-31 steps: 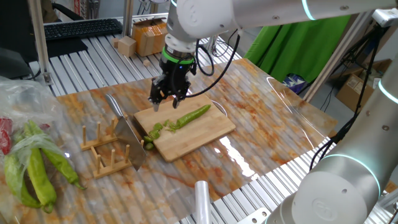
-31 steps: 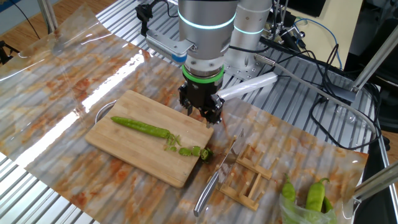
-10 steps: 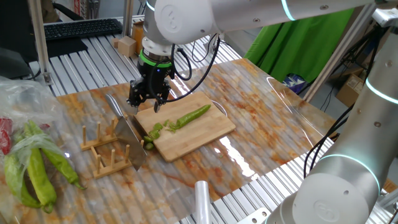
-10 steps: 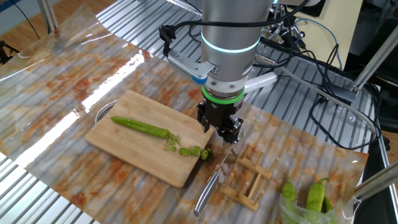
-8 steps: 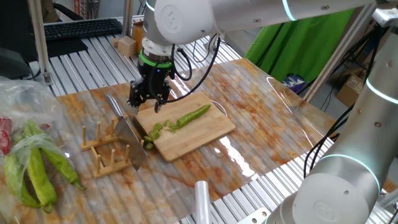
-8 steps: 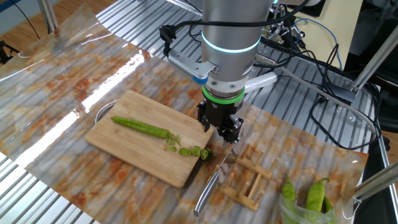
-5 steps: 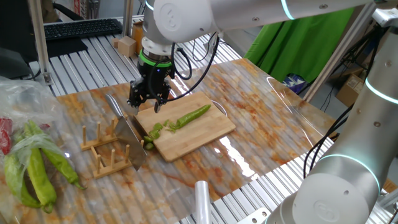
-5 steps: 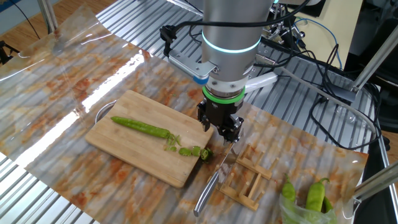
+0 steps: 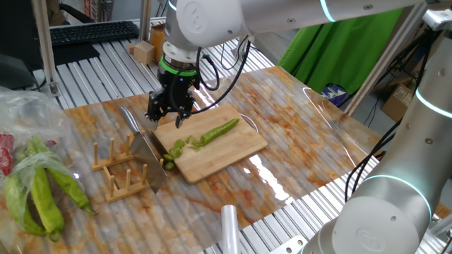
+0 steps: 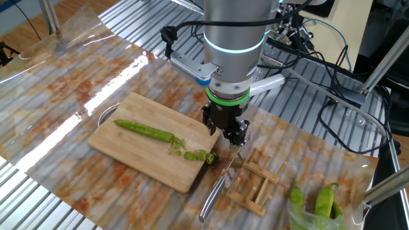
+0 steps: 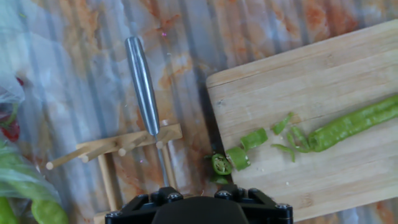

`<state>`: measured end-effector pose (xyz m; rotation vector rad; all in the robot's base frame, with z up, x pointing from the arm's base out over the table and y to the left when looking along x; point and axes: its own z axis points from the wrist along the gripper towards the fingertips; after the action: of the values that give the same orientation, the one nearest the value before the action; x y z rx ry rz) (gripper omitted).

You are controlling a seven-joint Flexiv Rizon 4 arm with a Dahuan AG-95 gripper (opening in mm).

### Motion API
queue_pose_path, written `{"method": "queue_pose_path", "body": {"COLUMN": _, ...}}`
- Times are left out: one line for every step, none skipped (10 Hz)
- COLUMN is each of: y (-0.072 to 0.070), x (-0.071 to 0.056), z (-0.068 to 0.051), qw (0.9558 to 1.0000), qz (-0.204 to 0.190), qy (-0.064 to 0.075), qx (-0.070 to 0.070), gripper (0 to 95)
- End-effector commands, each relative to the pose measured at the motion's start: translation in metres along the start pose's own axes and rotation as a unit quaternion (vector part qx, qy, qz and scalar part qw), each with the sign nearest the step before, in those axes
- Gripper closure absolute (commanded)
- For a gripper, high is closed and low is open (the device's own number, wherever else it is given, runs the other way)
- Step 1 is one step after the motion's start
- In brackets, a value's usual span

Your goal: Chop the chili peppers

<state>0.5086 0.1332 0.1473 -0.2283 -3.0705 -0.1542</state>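
Observation:
The slim green chili pepper (image 9: 217, 131) lies across the wooden cutting board (image 9: 226, 152), its cut end toward the knife. A few small green chunks and rings (image 9: 174, 149) sit at the board's near corner, and the hand view shows the same chunks and rings (image 11: 239, 152). My gripper (image 9: 169, 117) hangs open and empty above the table, between the board's edge and the knife's steel handle (image 9: 130, 118). From the other side the gripper (image 10: 229, 137) stands just above the knife's blade (image 10: 231, 162). The hand view looks down on the knife handle (image 11: 143, 87); my fingers show at the bottom edge.
The knife rests in a small wooden peg rack (image 9: 119, 169). A clear bag of larger green peppers (image 9: 37, 190) lies at the table's left. A white roll (image 9: 230, 227) sits at the front edge. Cardboard boxes (image 9: 164, 41) and cables stand behind.
Over three seconds the gripper moved from the board's back edge toward the knife and rack. In the last second it has barely shifted. Chili and knife are unmoved.

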Motion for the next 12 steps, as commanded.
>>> {"method": "queue_pose_path", "body": {"y": 0.0003, "x": -0.0009, "z": 0.0002, "qw": 0.9999, "qz": -0.017, "qy": 0.001, "qx": 0.000, "gripper": 57.0}}
{"method": "queue_pose_path", "body": {"y": 0.0003, "x": -0.0009, "z": 0.0002, "qw": 0.9997, "qz": -0.025, "qy": 0.001, "qx": 0.001, "gripper": 57.0}}
{"method": "queue_pose_path", "body": {"y": 0.0003, "x": -0.0009, "z": 0.0002, "qw": 0.9995, "qz": -0.032, "qy": 0.001, "qx": 0.002, "gripper": 57.0}}
{"method": "queue_pose_path", "body": {"y": 0.0003, "x": -0.0009, "z": 0.0002, "qw": 0.9991, "qz": -0.043, "qy": 0.003, "qx": 0.003, "gripper": 57.0}}
{"method": "queue_pose_path", "body": {"y": 0.0003, "x": -0.0009, "z": 0.0002, "qw": 0.9989, "qz": -0.046, "qy": 0.003, "qx": 0.002, "gripper": 57.0}}
{"method": "queue_pose_path", "body": {"y": 0.0003, "x": -0.0009, "z": 0.0002, "qw": 0.9991, "qz": -0.041, "qy": 0.003, "qx": -0.009, "gripper": 57.0}}
{"method": "queue_pose_path", "body": {"y": 0.0003, "x": -0.0009, "z": 0.0002, "qw": 0.9992, "qz": -0.038, "qy": 0.007, "qx": -0.009, "gripper": 57.0}}
{"method": "queue_pose_path", "body": {"y": 0.0003, "x": -0.0009, "z": 0.0002, "qw": 0.9991, "qz": -0.037, "qy": 0.012, "qx": -0.014, "gripper": 57.0}}
{"method": "queue_pose_path", "body": {"y": 0.0003, "x": -0.0009, "z": 0.0002, "qw": 0.9992, "qz": -0.036, "qy": 0.011, "qx": -0.017, "gripper": 57.0}}
{"method": "queue_pose_path", "body": {"y": 0.0003, "x": -0.0009, "z": 0.0002, "qw": 0.9993, "qz": -0.034, "qy": 0.007, "qx": -0.018, "gripper": 57.0}}
{"method": "queue_pose_path", "body": {"y": 0.0003, "x": -0.0009, "z": 0.0002, "qw": 0.9993, "qz": -0.030, "qy": 0.004, "qx": -0.023, "gripper": 57.0}}
{"method": "queue_pose_path", "body": {"y": 0.0003, "x": -0.0009, "z": 0.0002, "qw": 0.9992, "qz": -0.029, "qy": 0.005, "qx": -0.026, "gripper": 57.0}}
